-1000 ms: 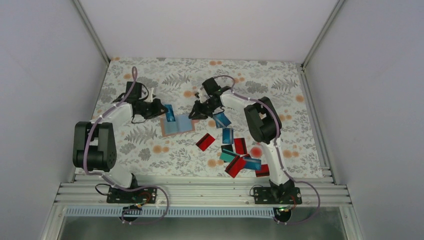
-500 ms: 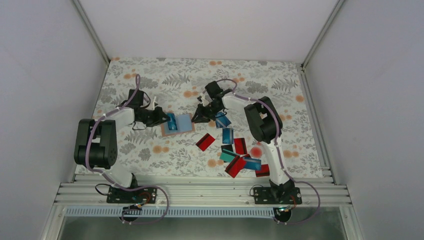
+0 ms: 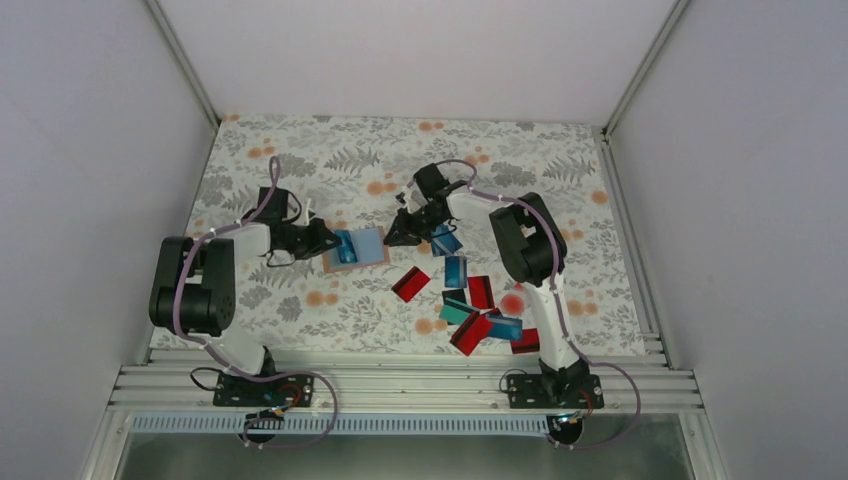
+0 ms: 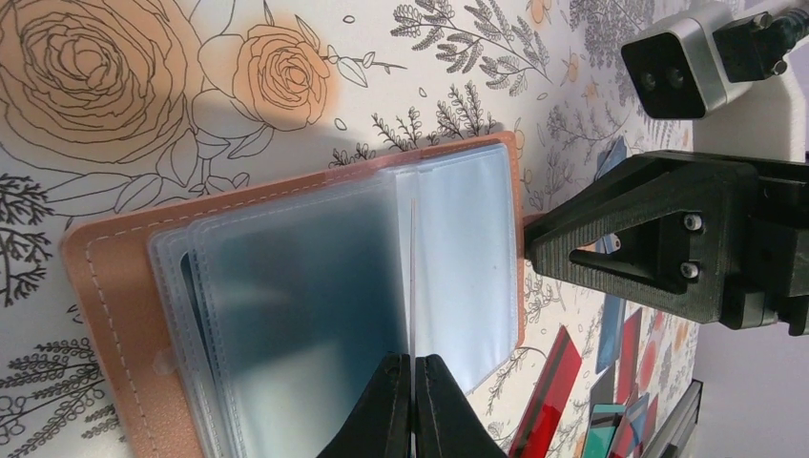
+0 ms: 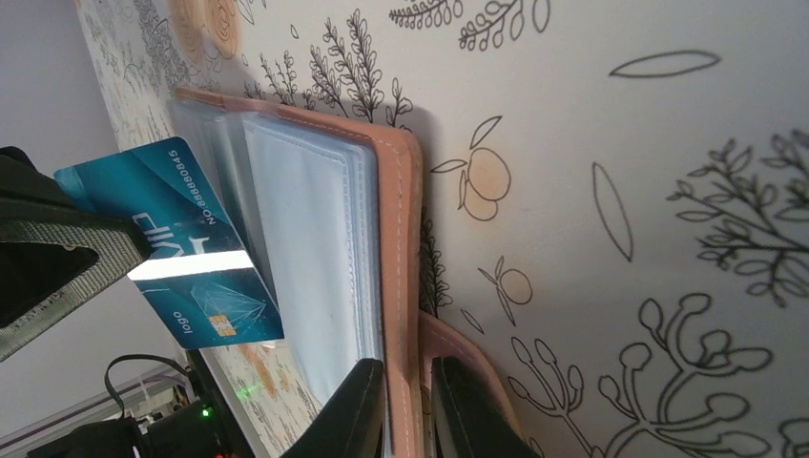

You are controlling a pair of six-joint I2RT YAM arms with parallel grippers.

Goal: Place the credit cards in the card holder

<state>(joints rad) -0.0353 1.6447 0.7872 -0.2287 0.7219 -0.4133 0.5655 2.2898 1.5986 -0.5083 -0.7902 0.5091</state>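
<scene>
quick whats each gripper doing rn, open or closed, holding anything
left gripper: closed, holding a blue credit card by its edge
right gripper: slightly open, straddling the edge of the card holder cover

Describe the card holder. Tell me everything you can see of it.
The card holder is a tan-pink, leather-like cover with stitched edges, lying open and flat on the floral table, near its middle. Inside is a stack of clear, frosted plastic sleeves. The right hand straddles the cover at one edge. The left hand holds a blue card on edge against the sleeves; whether it has entered one is unclear.
</scene>
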